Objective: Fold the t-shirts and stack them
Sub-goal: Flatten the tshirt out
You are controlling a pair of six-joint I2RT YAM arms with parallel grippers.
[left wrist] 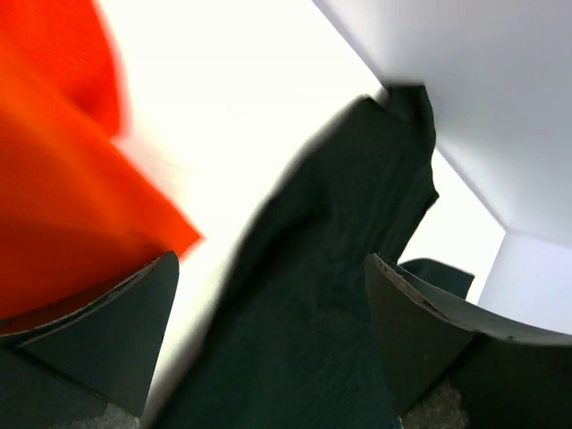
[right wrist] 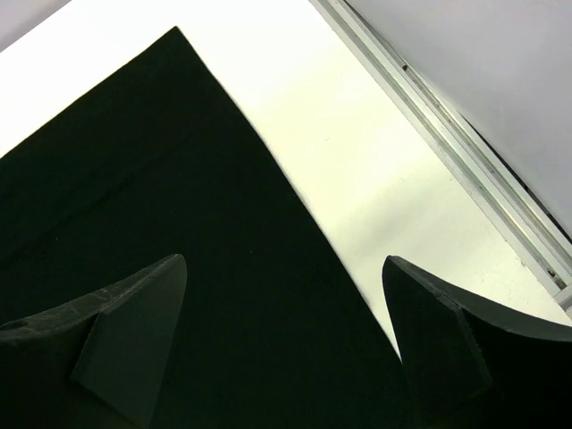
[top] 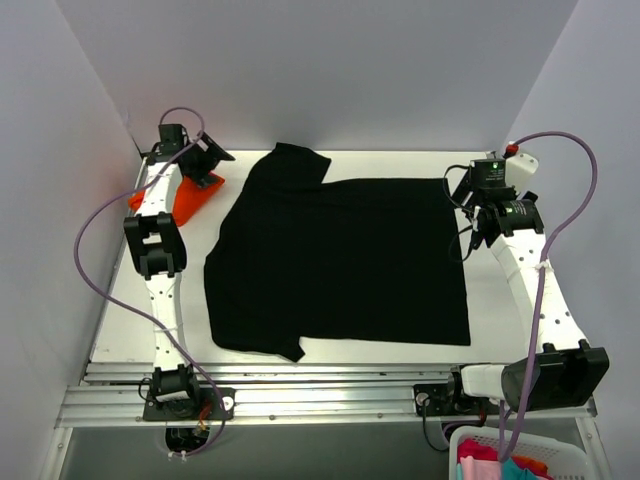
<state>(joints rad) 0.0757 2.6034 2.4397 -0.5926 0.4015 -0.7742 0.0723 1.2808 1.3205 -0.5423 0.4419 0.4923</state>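
The black t-shirt [top: 340, 260] lies spread flat over the middle of the white table, its upper sleeve at the back and its hem to the right. The orange t-shirt [top: 190, 195] lies folded at the back left. My left gripper [top: 205, 160] is open and empty above the orange shirt, near the black sleeve. In the left wrist view [left wrist: 273, 268] orange cloth [left wrist: 54, 152] lies left and black cloth [left wrist: 331, 241] runs between the fingers. My right gripper [top: 468, 235] is open and empty over the shirt's right hem; in the right wrist view [right wrist: 286, 268] the hem edge [right wrist: 179, 232] runs between the fingers.
White walls close the table at the back and both sides. A metal rail [top: 300, 385] runs along the near edge. A white basket [top: 515, 460] with coloured clothes stands at the bottom right, off the table.
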